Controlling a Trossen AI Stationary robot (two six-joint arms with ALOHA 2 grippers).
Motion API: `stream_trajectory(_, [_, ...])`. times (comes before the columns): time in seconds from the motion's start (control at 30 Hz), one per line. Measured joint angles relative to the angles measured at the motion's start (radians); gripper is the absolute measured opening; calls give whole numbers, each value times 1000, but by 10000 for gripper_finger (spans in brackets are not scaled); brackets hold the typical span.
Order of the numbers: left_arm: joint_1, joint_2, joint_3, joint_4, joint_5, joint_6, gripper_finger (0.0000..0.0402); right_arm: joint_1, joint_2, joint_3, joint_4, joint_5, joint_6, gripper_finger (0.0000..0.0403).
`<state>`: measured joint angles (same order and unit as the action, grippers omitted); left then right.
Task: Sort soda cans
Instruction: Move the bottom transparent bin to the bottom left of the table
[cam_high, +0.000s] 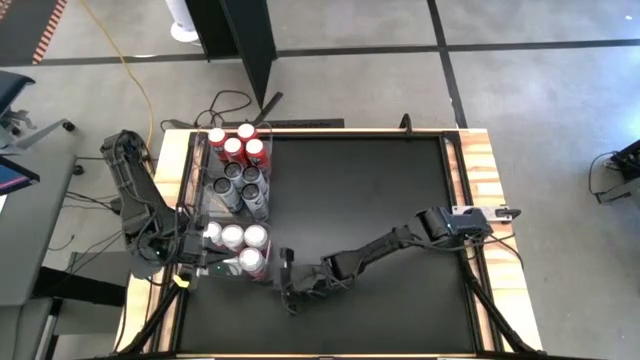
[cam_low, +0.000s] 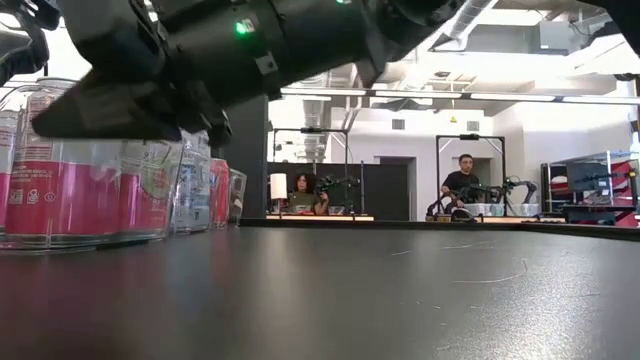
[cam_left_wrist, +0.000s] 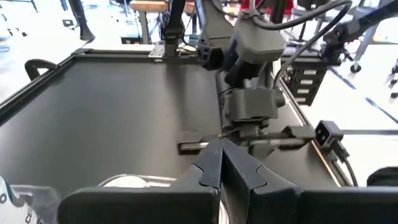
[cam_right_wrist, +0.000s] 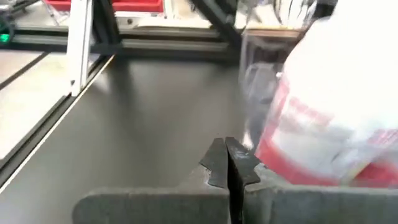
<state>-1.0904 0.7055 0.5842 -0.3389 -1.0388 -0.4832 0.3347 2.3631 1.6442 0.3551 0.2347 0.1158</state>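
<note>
High view: my right gripper (cam_high: 288, 298) sat low on the bench (cam_high: 380, 200), jaws together, holding nothing, just beside the tubs (cam_high: 236, 205). My left gripper (cam_high: 200, 262), jaws together too, hung over them. Every soda can (cam_high: 255, 236) stood inside. I feared my arm might bump a tub.

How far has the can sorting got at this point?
Looks finished: red cans, dark cans and white cans sit grouped by colour in clear tubs. Nothing in hand: left gripper and right gripper are shut, empty. No loose cans visible.
</note>
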Motion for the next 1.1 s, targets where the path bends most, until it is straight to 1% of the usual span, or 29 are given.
stream_trajectory(0.1, [0,0,0,24,-15,16,0,-10,0,27,1,-5,-28,5])
stream_trajectory(0.13, [0,0,0,27,-18,16,0,-14,0,33,1,-22,-34,5])
stream_trajectory(0.27, [0,-2,0,40,-32,20,0,-21,17,56,-5,-38,-35,5])
stream_trajectory(0.33, [0,-2,0,51,-35,30,0,-21,43,81,2,-53,-37,5])
stream_trajectory(0.5, [0,-6,0,54,-39,38,0,-23,116,162,-10,-49,-37,5])
stream_trajectory(0.67, [0,-6,0,63,-39,38,0,-36,157,215,-91,-14,-32,5])
stream_trajectory(0.8, [0,-6,0,62,-39,37,0,-43,161,217,-122,5,-22,5])
stream_trajectory(0.9, [0,-6,0,62,-39,41,0,-44,161,217,-138,46,-33,5])
stream_trajectory(1.1, [0,-6,0,61,-39,43,0,-54,160,217,-161,61,-38,2])
